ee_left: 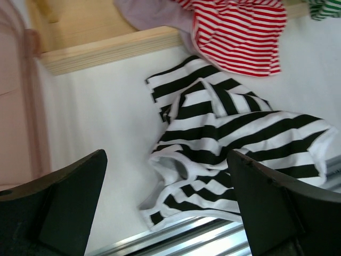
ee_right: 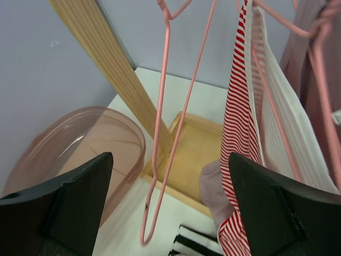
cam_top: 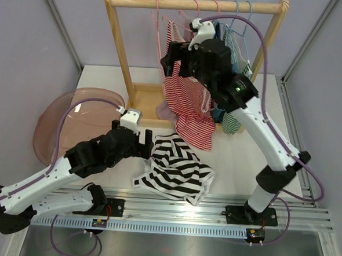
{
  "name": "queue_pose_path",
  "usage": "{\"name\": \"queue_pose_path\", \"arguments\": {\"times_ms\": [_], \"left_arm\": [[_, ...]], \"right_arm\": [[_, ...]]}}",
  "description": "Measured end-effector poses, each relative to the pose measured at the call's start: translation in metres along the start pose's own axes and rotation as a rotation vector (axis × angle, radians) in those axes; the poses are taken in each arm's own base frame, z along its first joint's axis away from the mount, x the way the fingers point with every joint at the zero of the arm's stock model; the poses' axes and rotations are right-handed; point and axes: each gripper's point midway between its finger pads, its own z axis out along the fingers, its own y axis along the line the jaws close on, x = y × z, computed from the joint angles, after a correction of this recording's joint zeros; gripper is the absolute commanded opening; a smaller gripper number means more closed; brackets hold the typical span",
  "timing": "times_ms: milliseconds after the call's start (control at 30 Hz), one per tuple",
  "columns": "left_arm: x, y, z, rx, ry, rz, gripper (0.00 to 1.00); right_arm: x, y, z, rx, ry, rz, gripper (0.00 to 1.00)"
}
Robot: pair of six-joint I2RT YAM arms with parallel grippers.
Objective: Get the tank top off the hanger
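Note:
A black-and-white striped tank top [cam_top: 174, 170] lies crumpled on the white table, off any hanger; it also shows in the left wrist view [ee_left: 229, 144]. A red-and-white striped tank top [cam_top: 187, 100] hangs on a pink hanger [ee_right: 277, 101] from the wooden rack rail [cam_top: 196, 3]. An empty pink hanger [ee_right: 162, 133] dangles left of it. My left gripper [cam_top: 148, 145] is open and empty just left of the black-and-white top. My right gripper [cam_top: 172, 61] is open and empty, up by the red top's upper left part.
A pink translucent tub [cam_top: 66, 124] sits at the left. The rack's wooden base [cam_top: 147, 97] holds a mauve garment [cam_top: 166, 111]. More garments in blue and green stripes [cam_top: 232, 117] hang at the right. A metal rail [cam_top: 212, 209] runs along the near edge.

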Motion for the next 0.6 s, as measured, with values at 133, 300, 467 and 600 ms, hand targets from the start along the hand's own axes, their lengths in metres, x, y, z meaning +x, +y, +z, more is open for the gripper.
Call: {"name": "queue_pose_path", "arguments": {"times_ms": [133, 300, 467, 600], "left_arm": [[0.004, -0.034, 0.017, 0.078, 0.027, 0.029, 0.99], [0.027, -0.071, 0.052, 0.116, 0.11, 0.118, 0.99], [0.06, -0.098, 0.09, 0.137, 0.214, 0.19, 0.99], [0.087, -0.119, 0.11, 0.155, 0.291, 0.24, 0.99]], "right_arm": [[-0.021, -0.005, -0.069, -0.05, -0.062, -0.001, 0.99], [-0.037, -0.024, -0.165, -0.086, -0.182, 0.016, 0.99], [-0.029, -0.042, -0.232, -0.103, -0.247, 0.034, 0.99], [-0.01, -0.056, -0.258, -0.09, -0.241, 0.048, 0.99]]}}
